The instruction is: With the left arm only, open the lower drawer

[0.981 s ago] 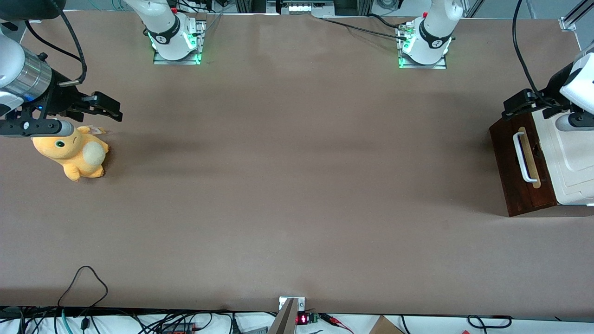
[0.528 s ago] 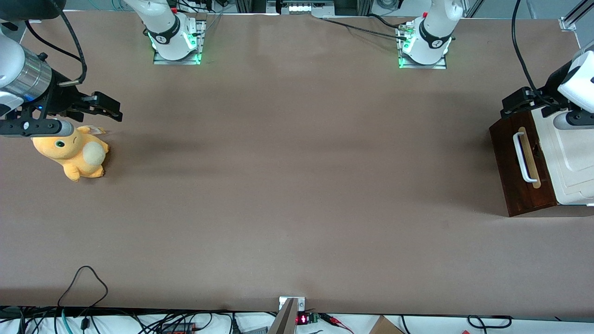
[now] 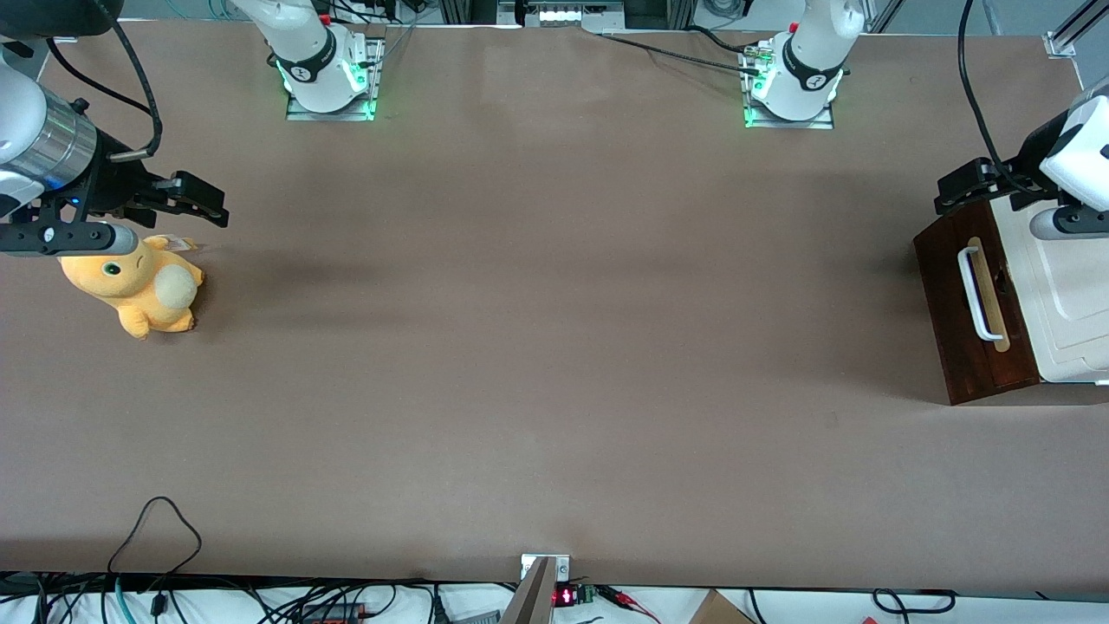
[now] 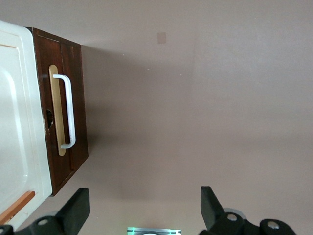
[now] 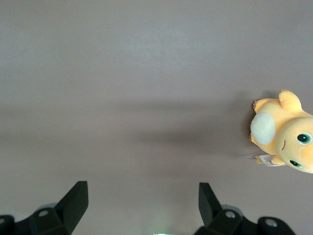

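The left arm's gripper (image 3: 957, 186) hangs above the cabinet's farther corner, fingers (image 4: 76, 213) spread wide and holding nothing, while the lower drawer (image 3: 966, 316), apparently shut, sits at the working arm's end of the table (image 3: 554, 347), white handle (image 4: 70, 110) untouched.

1. The left arm (image 3: 1079, 147) has glossy white shells with black panels, and a grey cylindrical part sits beneath its wrist.
2. A black cable (image 3: 966, 78) curves down to the wrist.
3. Its white base (image 3: 801, 74), ringed by a black band, stands on a metal plate lit green.
4. The pincer (image 4: 142, 215), up by the cabinet's farther corner, is black, with two blunt fingers (image 4: 78, 208) set wide apart and round screws at their roots.
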`<action>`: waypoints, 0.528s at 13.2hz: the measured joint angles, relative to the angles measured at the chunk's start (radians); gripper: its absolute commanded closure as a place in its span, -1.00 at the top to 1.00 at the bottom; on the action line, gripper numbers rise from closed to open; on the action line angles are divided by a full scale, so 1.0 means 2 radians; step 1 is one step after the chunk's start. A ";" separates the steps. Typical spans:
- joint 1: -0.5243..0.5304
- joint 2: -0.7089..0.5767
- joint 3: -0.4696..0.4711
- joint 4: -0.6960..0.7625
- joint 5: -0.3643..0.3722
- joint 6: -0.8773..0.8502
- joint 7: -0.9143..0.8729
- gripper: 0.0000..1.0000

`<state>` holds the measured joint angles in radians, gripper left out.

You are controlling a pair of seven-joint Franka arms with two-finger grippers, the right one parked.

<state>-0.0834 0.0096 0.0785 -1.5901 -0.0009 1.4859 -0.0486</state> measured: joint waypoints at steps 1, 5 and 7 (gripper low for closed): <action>0.000 0.000 0.000 0.000 0.000 0.000 0.009 1.00; 0.001 0.002 -0.022 0.000 0.055 -0.003 0.008 0.99; 0.000 0.010 -0.065 -0.006 0.138 -0.017 -0.018 0.99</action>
<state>-0.0835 0.0293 -0.0508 -1.6015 0.2741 1.4514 -0.0853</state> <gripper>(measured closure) 0.000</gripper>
